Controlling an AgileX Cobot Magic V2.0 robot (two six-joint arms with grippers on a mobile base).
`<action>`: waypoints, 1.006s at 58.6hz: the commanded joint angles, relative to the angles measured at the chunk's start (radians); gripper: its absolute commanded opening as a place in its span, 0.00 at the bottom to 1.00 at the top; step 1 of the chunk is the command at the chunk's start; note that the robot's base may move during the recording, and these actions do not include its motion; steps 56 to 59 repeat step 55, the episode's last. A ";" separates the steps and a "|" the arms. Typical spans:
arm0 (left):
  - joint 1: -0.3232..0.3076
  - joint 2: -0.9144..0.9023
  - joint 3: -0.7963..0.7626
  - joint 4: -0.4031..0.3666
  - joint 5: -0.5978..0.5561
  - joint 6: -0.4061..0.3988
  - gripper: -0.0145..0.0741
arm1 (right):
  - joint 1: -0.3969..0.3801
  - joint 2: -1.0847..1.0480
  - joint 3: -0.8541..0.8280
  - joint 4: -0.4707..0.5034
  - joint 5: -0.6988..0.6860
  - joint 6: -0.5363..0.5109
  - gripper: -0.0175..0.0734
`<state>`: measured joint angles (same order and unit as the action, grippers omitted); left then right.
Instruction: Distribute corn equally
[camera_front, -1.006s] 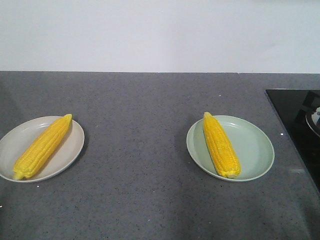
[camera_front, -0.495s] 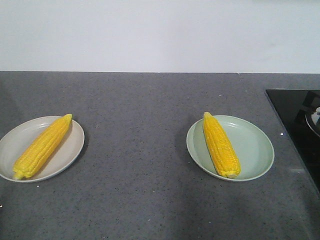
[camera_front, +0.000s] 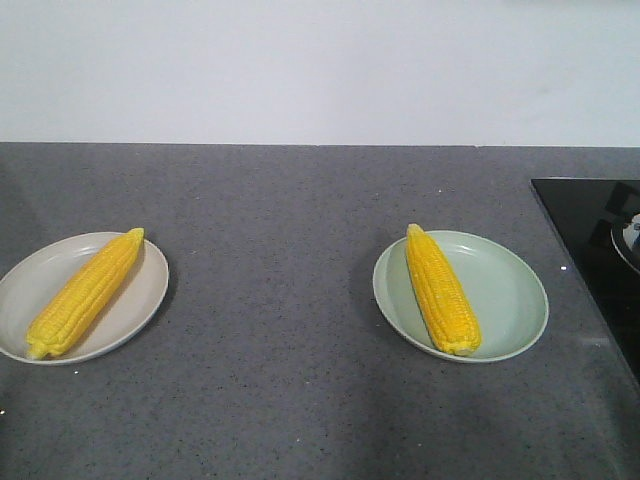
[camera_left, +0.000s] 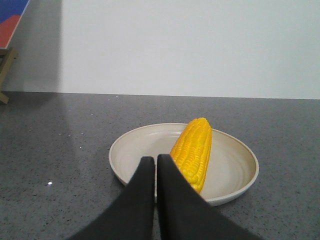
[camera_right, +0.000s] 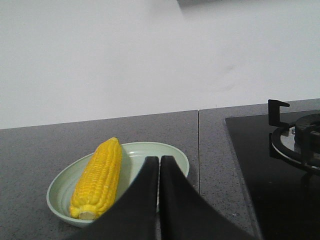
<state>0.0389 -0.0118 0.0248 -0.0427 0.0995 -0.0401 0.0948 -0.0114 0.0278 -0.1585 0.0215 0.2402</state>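
Observation:
One cob of yellow corn (camera_front: 84, 293) lies slantwise on a beige plate (camera_front: 140, 310) at the left of the grey counter. A second cob of corn (camera_front: 441, 289) lies on a pale green plate (camera_front: 505, 295) to the right. Neither gripper appears in the front view. In the left wrist view my left gripper (camera_left: 155, 159) is shut and empty, held back short of the beige plate (camera_left: 135, 150). In the right wrist view my right gripper (camera_right: 159, 159) is shut and empty, held back short of the green plate (camera_right: 60, 195).
A black glass hob (camera_front: 595, 250) with a burner grate (camera_right: 295, 137) occupies the counter's right end. A white wall (camera_front: 320, 70) runs along the back. Bare grey counter (camera_front: 270, 290) lies between the two plates.

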 joint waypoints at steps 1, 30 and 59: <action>-0.003 -0.015 -0.023 -0.002 -0.080 -0.002 0.16 | -0.003 -0.007 0.019 -0.001 -0.081 -0.003 0.19; -0.003 -0.015 -0.023 -0.002 -0.080 -0.002 0.16 | -0.003 -0.007 0.019 -0.001 -0.081 -0.003 0.19; -0.003 -0.015 -0.023 -0.002 -0.080 -0.002 0.16 | -0.003 -0.007 0.019 -0.001 -0.081 -0.003 0.19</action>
